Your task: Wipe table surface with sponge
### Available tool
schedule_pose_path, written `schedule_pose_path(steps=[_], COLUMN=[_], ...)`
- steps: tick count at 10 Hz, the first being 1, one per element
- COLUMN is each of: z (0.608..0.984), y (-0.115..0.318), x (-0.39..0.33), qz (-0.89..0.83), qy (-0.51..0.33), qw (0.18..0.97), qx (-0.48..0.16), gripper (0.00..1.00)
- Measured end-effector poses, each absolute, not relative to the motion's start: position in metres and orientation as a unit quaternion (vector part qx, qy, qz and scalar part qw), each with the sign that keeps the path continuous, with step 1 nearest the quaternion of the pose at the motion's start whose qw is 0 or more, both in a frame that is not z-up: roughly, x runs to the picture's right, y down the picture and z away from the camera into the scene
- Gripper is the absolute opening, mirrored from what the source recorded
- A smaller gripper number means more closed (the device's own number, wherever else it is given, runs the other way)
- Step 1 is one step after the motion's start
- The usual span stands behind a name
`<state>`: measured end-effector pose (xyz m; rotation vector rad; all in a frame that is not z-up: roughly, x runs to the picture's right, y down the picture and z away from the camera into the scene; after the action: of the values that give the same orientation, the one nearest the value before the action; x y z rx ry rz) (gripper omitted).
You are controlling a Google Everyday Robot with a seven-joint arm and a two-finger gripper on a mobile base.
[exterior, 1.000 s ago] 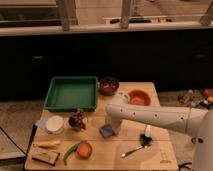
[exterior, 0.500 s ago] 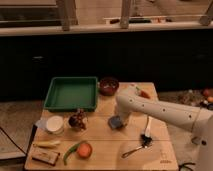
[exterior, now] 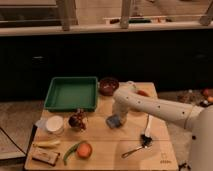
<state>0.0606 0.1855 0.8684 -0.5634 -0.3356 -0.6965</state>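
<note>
The light tan wooden table surface (exterior: 100,137) fills the lower middle of the camera view. The small blue-grey sponge (exterior: 113,121) lies flat on it near the centre. My white arm reaches in from the right, bends near the back of the table and comes down onto the sponge. My gripper (exterior: 118,118) sits at the sponge's right upper edge, shut on it and holding it against the wood. The fingertips are mostly hidden by the wrist.
A green tray (exterior: 71,93) and a dark red bowl (exterior: 108,85) stand at the back. A white lidded container (exterior: 54,124), a dark small object (exterior: 77,120), an orange fruit (exterior: 84,150), a green pepper (exterior: 70,152) and a brown block (exterior: 44,157) lie left. A spoon (exterior: 132,150) and a brush (exterior: 147,131) lie right.
The gripper and sponge slid from the centre of the table up and to the right, then slightly back to the left. The arm's elbow swung toward the back.
</note>
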Motion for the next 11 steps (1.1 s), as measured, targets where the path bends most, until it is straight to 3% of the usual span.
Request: schedule_pose_path(steps=[5, 11], z=[0.834, 0.834], y=[0.23, 0.221], x=[0.013, 0.113], qz=[-0.368, -0.3], qy=[-0.184, -0.147], qw=[0.872, 0.903], qx=[-0.266, -0.269], gripper=[0.0, 0.0])
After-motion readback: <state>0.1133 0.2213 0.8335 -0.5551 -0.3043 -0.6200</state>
